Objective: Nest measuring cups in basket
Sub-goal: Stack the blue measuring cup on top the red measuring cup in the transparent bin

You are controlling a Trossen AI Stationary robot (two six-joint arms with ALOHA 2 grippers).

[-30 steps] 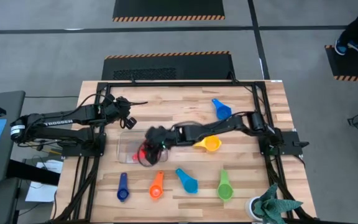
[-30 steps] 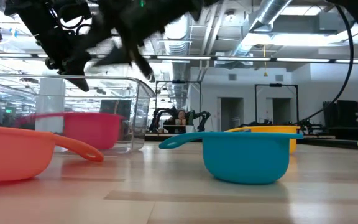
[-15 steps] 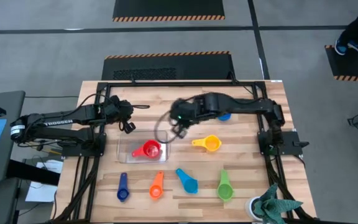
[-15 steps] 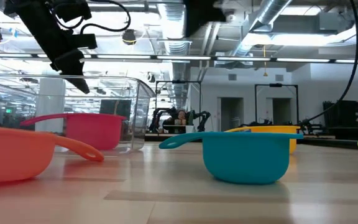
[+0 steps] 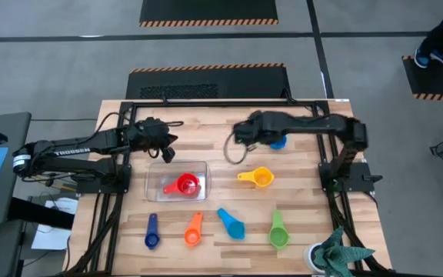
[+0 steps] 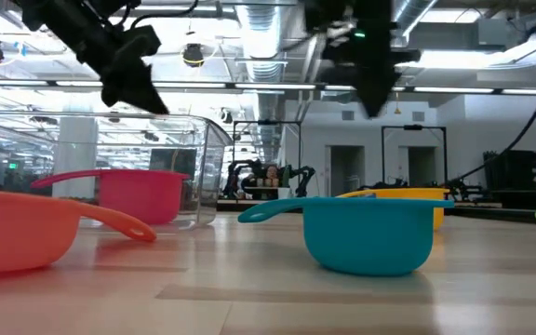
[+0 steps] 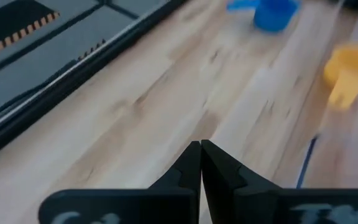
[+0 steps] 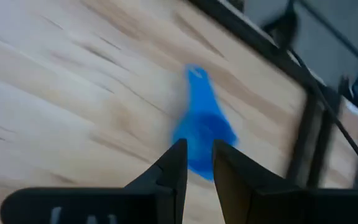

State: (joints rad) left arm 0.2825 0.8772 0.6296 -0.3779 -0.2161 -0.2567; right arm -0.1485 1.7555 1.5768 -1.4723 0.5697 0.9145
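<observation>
- A clear basket (image 5: 177,184) sits on the wooden table (image 5: 206,127) with one red measuring cup (image 5: 184,185) lying inside it.
- The left gripper (image 5: 166,149) hovers just beyond the basket's far left corner, its fingers (image 7: 190,169) pressed together, empty.
- The right gripper (image 5: 241,136) hangs farther from the basket, beside a blue cup (image 5: 274,137); its fingers (image 8: 174,167) stand narrowly apart, holding nothing.
- A yellow cup (image 5: 258,178) lies right of the basket.
- Dark blue (image 5: 152,231), orange (image 5: 194,229), light blue (image 5: 231,223) and green (image 5: 278,231) cups lie in a row on the basket's near side.
</observation>
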